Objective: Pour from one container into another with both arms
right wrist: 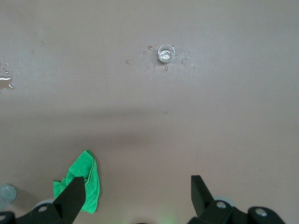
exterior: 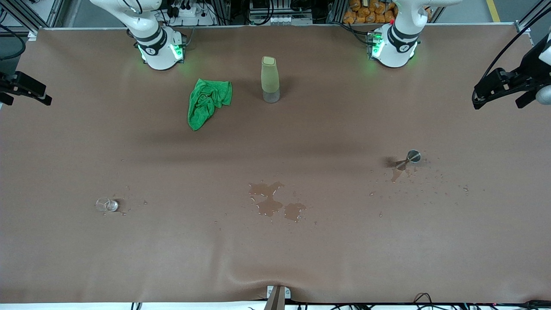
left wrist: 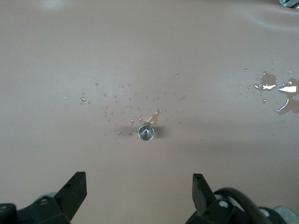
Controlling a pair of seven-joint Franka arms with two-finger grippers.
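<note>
The tiny clear glass cup [exterior: 106,204] stands upright toward the right arm's end of the table, with droplets around it; the right wrist view shows this glass cup [right wrist: 166,53] from above. The silver metal cup [exterior: 412,156] sits toward the left arm's end amid splashes, and the left wrist view looks down into this metal cup [left wrist: 145,133]. My left gripper [left wrist: 138,179] is open and empty, held high near the table's end [exterior: 482,97]. My right gripper [right wrist: 137,182] is open and empty too, raised at the other end [exterior: 41,97]. Neither touches a cup.
A puddle [exterior: 271,202] lies on the brown table mat between the two cups. A tall olive-green bottle [exterior: 270,79] stands near the arm bases, with a crumpled green cloth [exterior: 206,101] beside it toward the right arm's base.
</note>
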